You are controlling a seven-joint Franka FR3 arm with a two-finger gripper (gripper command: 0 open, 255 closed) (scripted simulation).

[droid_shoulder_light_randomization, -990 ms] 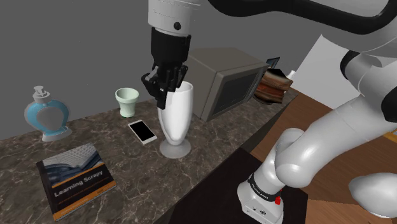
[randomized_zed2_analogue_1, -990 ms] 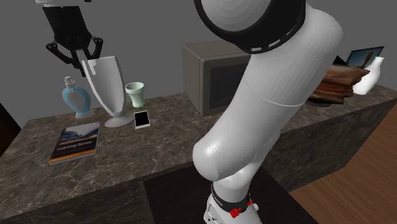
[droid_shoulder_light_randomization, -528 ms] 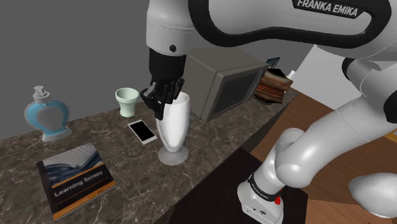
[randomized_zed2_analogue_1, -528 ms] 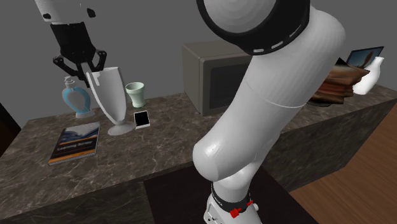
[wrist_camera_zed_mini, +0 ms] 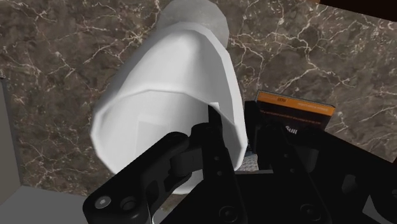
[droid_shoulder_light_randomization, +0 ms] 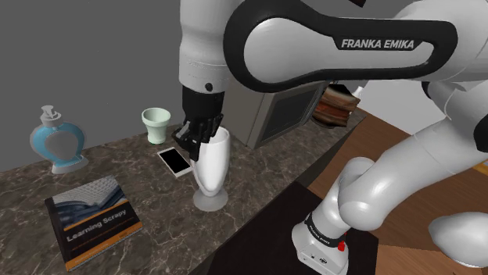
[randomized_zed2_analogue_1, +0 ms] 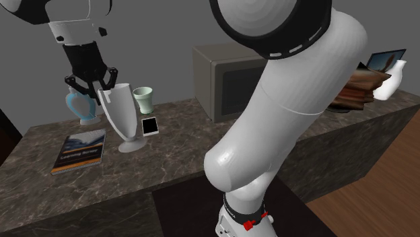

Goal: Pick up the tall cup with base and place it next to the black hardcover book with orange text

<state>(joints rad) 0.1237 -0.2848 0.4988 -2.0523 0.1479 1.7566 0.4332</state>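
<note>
Cup (droid_shoulder_light_randomization: pixel 211 160), tall and plain white, with a smooth body that narrows downward to a short stem and a round flat base, is over the dark marble-patterned counter (droid_shoulder_light_randomization: pixel 156 226). In the second exterior view it leans a little. Whether its base touches the stone or hangs just above it, I cannot tell. The black gripper (droid_shoulder_light_randomization: pixel 202 134) comes down on the rim of the cup, and its fingers (wrist_camera_zed_mini: pixel 213 137) are closed on the thin wall there, one inside the mouth and one outside. On the shoulder view's left of the cup, near but apart, lies the black hardcover book (droid_shoulder_light_randomization: pixel 92 219), flat, with an orange band of text along its lower cover. Just behind the cup a black smartphone (droid_shoulder_light_randomization: pixel 174 161) with a white edge lies flat. Farther behind the cup a small pale green cup (droid_shoulder_light_randomization: pixel 156 123) with a flared rim stands upright. Well to the shoulder view's left of the cup stands a blue heart-shaped dispenser bottle (droid_shoulder_light_randomization: pixel 56 142) with a white pump. On the shoulder view's right of the cup and behind it is a grey boxy microwave (randomized_zed2_analogue_1: pixel 229 81) with a dark door.
</note>
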